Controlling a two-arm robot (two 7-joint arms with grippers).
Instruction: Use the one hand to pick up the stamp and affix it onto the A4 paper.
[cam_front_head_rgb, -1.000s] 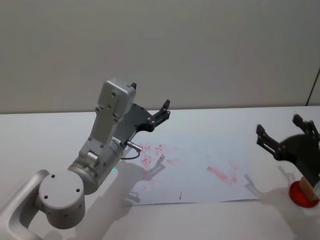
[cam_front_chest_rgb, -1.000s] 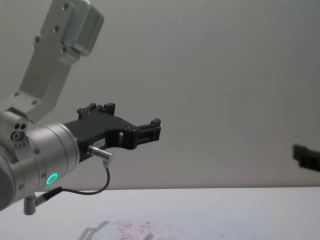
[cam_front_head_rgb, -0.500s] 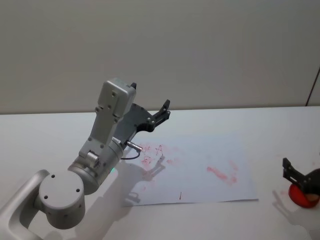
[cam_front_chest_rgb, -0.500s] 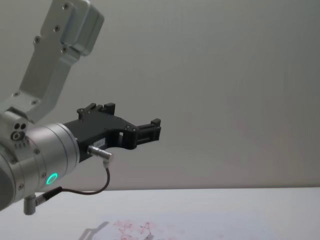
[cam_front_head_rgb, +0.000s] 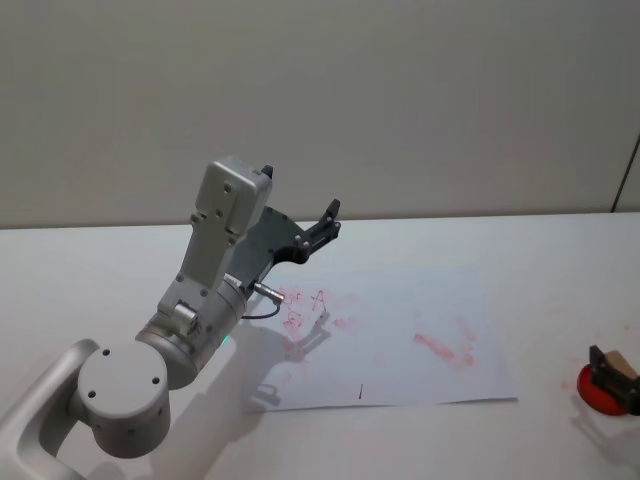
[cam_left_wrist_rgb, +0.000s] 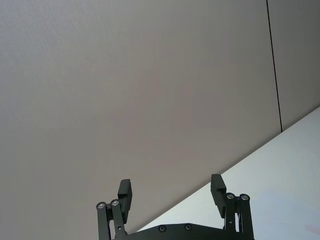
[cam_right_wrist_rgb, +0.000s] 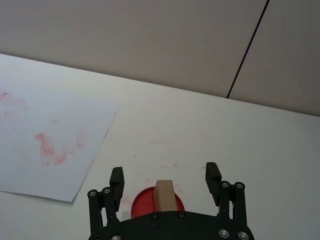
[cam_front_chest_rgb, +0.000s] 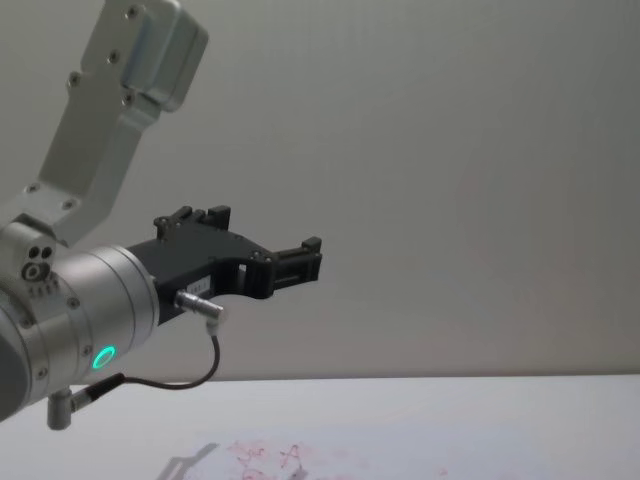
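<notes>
Nothing is stamped yet in this attempt. The stamp (cam_right_wrist_rgb: 164, 194) stands on end on the red ink pad (cam_right_wrist_rgb: 142, 201), long axis roughly vertical, well right of the paper (cam_front_head_rgb: 400, 350). The right gripper (cam_right_wrist_rgb: 165, 173) straddles it, jaws spread, gripping nothing. The left gripper (cam_left_wrist_rgb: 170, 186) hangs parked above the paper's left side, also spread.

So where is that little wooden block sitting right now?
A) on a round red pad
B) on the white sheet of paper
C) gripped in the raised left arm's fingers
A: in the right wrist view the stamp stands upright on a round red pad, off the A4 paper, with the right gripper open around it and its fingers not touching.
</notes>
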